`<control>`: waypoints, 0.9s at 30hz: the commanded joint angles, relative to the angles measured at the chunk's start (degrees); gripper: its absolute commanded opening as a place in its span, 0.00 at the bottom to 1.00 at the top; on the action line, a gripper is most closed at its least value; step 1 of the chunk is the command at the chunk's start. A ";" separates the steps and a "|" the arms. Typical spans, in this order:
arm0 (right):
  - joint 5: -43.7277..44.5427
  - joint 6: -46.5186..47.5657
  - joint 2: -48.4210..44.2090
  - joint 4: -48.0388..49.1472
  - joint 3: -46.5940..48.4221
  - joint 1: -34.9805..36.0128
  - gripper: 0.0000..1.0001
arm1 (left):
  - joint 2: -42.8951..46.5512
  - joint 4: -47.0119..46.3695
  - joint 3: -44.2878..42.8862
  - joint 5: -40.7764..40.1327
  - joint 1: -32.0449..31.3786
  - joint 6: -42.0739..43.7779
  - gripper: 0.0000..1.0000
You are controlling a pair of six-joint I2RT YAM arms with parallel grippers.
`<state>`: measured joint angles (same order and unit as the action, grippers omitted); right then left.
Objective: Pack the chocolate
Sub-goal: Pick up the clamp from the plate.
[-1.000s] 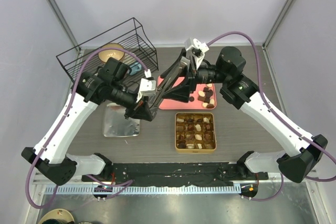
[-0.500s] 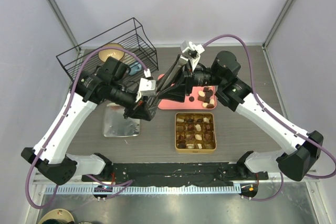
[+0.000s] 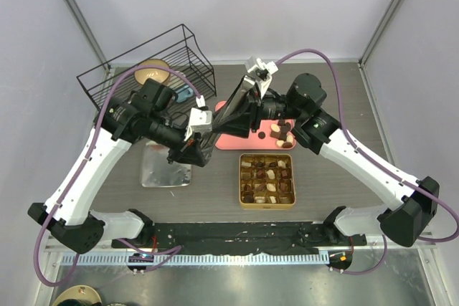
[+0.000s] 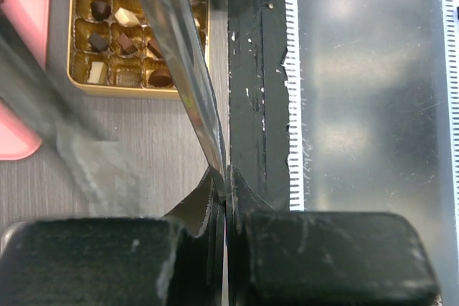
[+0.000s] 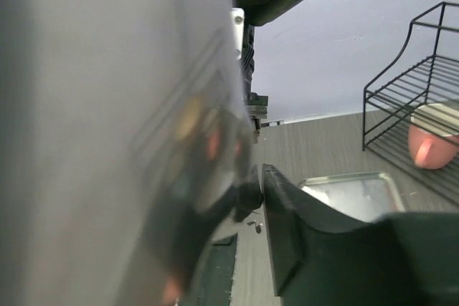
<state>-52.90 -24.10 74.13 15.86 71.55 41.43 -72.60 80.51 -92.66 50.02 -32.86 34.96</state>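
The chocolate (image 3: 267, 177) fills the grid of the gold tin (image 3: 242, 180). More chocolate pieces (image 3: 281, 132) lie on the pink tray (image 3: 247, 141). Tilted above the tray hangs a clear flat lid (image 3: 231, 109). My left gripper (image 3: 191, 150) is shut on its lower edge, and in the left wrist view the lid (image 4: 179, 55) rises from my left gripper (image 4: 226, 184) over the tin (image 4: 115, 91). My right gripper (image 3: 245, 121) is at the lid's upper part. In the right wrist view my right gripper (image 5: 257, 180) has its jaws partly apart around the lid (image 5: 107, 105), one finger blurred behind it.
A black wire rack (image 3: 143, 69) stands at the back left with a tan bowl (image 3: 152, 71) on it. A flat metal tray (image 3: 161, 170) lies left of the tin. The black base rail (image 3: 229, 234) runs along the near edge.
My right arm has shifted only slightly at the lid and its jaws have narrowed around it. The left gripper and the lid have hardly moved.
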 commanded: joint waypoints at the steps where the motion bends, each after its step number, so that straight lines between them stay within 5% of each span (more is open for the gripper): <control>1: 0.78 -0.86 -2.40 1.27 -2.90 1.20 0.60 | 1.49 14.59 -2.17 2.45 -0.18 0.64 0.02; 13: 3.69 -4.91 -4.25 8.05 -4.67 1.20 0.59 | 2.11 14.67 -1.29 2.19 -0.18 0.46 0.02; 20: 3.78 4.75 -2.85 -5.64 5.95 0.94 0.59 | 2.55 14.68 -0.42 0.78 -0.18 0.37 0.02; 27: 0.00 4.76 -0.57 -12.07 10.89 0.58 0.55 | 3.08 14.68 0.55 -0.27 -0.27 0.55 0.02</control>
<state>-49.80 -20.78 72.53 7.86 78.78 42.13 -71.07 78.98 -92.36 50.09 -32.95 35.03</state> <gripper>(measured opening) 0.575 0.025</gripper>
